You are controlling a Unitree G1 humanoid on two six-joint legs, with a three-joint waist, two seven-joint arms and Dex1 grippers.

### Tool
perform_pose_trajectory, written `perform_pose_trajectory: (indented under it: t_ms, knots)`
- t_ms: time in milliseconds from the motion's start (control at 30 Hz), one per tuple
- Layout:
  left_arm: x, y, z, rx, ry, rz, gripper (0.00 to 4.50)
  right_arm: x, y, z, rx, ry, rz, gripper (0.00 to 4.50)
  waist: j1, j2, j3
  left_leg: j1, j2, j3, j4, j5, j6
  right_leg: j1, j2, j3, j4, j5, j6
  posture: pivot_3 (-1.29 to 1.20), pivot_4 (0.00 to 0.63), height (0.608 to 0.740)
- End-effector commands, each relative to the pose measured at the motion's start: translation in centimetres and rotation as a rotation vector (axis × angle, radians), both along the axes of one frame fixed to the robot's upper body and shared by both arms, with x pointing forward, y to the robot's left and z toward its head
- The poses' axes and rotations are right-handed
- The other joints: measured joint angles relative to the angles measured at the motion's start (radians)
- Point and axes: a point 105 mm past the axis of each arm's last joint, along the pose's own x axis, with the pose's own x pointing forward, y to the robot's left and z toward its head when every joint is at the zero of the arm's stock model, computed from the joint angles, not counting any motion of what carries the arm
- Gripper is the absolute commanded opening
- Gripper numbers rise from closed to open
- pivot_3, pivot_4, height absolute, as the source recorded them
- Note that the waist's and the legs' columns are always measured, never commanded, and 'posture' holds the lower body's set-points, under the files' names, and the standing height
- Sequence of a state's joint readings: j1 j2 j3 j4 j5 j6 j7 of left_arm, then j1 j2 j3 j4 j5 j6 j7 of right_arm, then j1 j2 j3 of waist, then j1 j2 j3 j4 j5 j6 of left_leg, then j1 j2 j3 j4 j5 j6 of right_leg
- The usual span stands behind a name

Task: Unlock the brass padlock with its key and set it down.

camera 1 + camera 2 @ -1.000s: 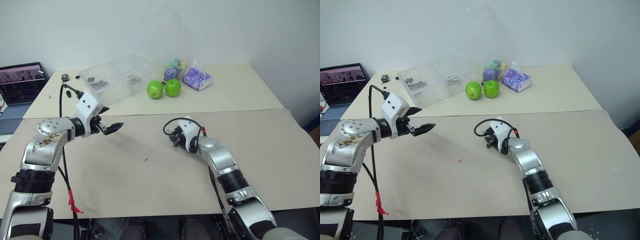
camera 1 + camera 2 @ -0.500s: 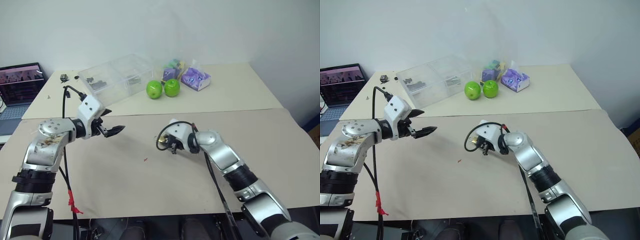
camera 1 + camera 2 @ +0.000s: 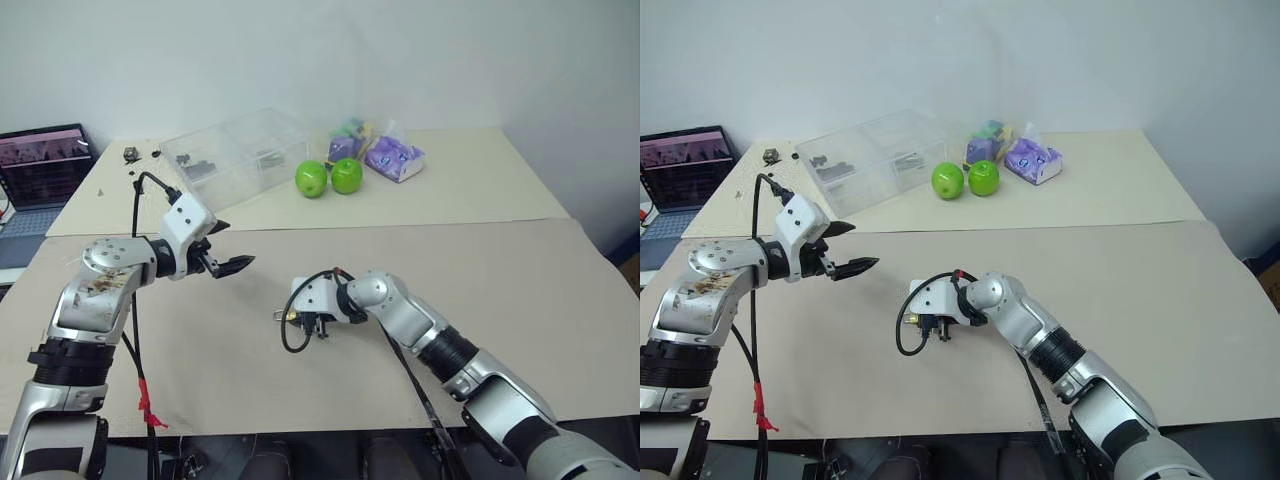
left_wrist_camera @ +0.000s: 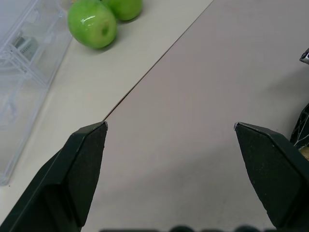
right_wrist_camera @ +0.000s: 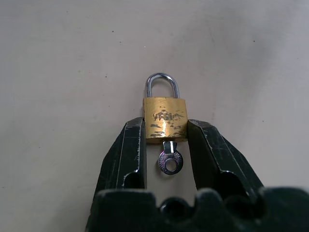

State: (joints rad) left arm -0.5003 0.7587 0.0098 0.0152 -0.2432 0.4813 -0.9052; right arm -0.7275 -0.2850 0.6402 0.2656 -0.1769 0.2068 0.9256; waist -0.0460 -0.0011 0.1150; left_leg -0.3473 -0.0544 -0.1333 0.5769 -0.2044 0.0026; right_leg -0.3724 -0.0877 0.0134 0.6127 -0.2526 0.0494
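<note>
The brass padlock (image 5: 164, 118) is small and gold, with a thin silvery shackle (image 5: 162, 83) whose two legs both sit in the body. A small silver key (image 5: 170, 162) sticks out of its underside. My right gripper (image 5: 165, 126) is shut on the padlock's two sides and holds it just above the beige table mat (image 3: 520, 290). In the head views the right gripper (image 3: 303, 314) is at the mat's middle, pointing left. My left gripper (image 3: 232, 248) hovers to its left, wide open and holding nothing, its black fingertips (image 4: 91, 140) far apart.
Two green apples (image 3: 311, 179) (image 3: 346, 175) lie behind the mat, next to a clear plastic box (image 3: 235, 155) and a purple tissue packet (image 3: 393, 157). A laptop (image 3: 40, 165) stands at the far left. A black cable (image 3: 290, 340) loops off the right wrist.
My right arm has swung left across the mat and rolled its wrist, carrying the padlock with it. The left gripper has stayed in place, still open.
</note>
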Motion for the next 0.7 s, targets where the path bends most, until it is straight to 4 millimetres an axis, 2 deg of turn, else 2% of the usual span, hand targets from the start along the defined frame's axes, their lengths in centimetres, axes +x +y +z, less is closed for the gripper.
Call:
perform_pose_trajectory:
  t_ms: [33, 167, 200, 233, 267, 433, 500, 600, 700]
  knots:
    - [0.0, -0.3, 1.2, 0.002, -0.048, -0.016, 4.50, 0.2, -0.7, 0.5, 0.029, 0.044, -0.023, 2.04, 0.001, 0.000, 0.000, 0.000, 0.000, 0.000, 0.000, 0.000, 0.000, 0.000, 0.000, 0.000, 0.000, 0.000, 0.000, 0.00, 0.150, 0.740]
    - [0.0, -0.7, 1.1, -0.002, -0.041, -0.030, 4.50, 0.3, -1.1, 2.0, 0.110, 0.110, -0.059, 3.36, 0.004, 0.000, 0.000, 0.000, 0.000, 0.000, 0.000, 0.000, 0.000, 0.000, 0.000, 0.000, 0.000, 0.000, 0.000, 0.00, 0.150, 0.740]
    - [0.0, -0.7, 1.0, -0.002, -0.036, -0.034, 4.50, 0.4, -1.3, 2.9, 0.148, 0.141, -0.076, 3.59, 0.003, 0.000, 0.000, 0.000, 0.000, 0.000, 0.000, 0.000, 0.000, 0.000, 0.000, 0.000, 0.000, 0.000, 0.000, 0.00, 0.150, 0.740]
    - [0.0, -0.7, 0.9, 0.000, -0.033, -0.039, 4.50, 0.4, -1.6, 3.6, 0.173, 0.159, -0.088, 4.14, 0.003, 0.000, 0.000, 0.000, 0.000, 0.000, 0.000, 0.000, 0.000, 0.000, 0.000, 0.000, 0.000, 0.000, 0.000, 0.00, 0.150, 0.740]
    - [0.1, -0.8, 0.9, 0.002, -0.031, -0.042, 4.50, 0.5, -1.9, 4.2, 0.193, 0.173, -0.100, 4.41, 0.003, 0.000, 0.000, -0.001, 0.000, 0.000, 0.000, 0.000, 0.000, 0.000, 0.000, 0.000, 0.000, 0.000, 0.000, 0.00, 0.150, 0.740]
    - [-0.1, -1.3, 0.8, -0.006, -0.018, -0.090, 4.50, -0.7, -4.4, 6.8, 0.243, 0.273, -0.113, 4.47, 0.004, 0.000, 0.000, -0.001, 0.000, 0.000, 0.000, 0.000, 0.000, 0.000, 0.000, 0.000, 0.000, 0.000, 0.000, 0.00, 0.150, 0.740]
    - [-0.4, -2.1, 0.7, -0.027, -0.008, -0.141, 4.50, -0.8, -5.8, 7.0, 0.229, 0.279, -0.143, 4.47, 0.004, 0.000, 0.000, -0.001, 0.000, 0.000, 0.000, 0.000, 0.000, 0.000, -0.001, 0.000, 0.000, 0.000, 0.000, 0.00, 0.150, 0.740]
    - [-2.5, -4.3, 0.3, -0.072, 0.031, -0.330, 4.50, -0.6, -8.7, 6.8, 0.210, 0.289, -0.224, 4.47, 0.005, 0.000, 0.000, -0.002, 0.000, 0.000, 0.001, 0.000, 0.001, 0.000, -0.001, -0.001, -0.001, 0.000, 0.000, 0.00, 0.150, 0.740]
    - [-3.5, -4.9, -0.1, -0.090, 0.068, -0.408, 4.50, -0.5, -9.9, 6.8, 0.215, 0.296, -0.266, 4.47, 0.005, -0.001, 0.000, -0.003, 0.000, 0.001, 0.002, -0.001, 0.001, 0.000, -0.001, -0.001, -0.001, 0.000, 0.000, 0.00, 0.150, 0.740]
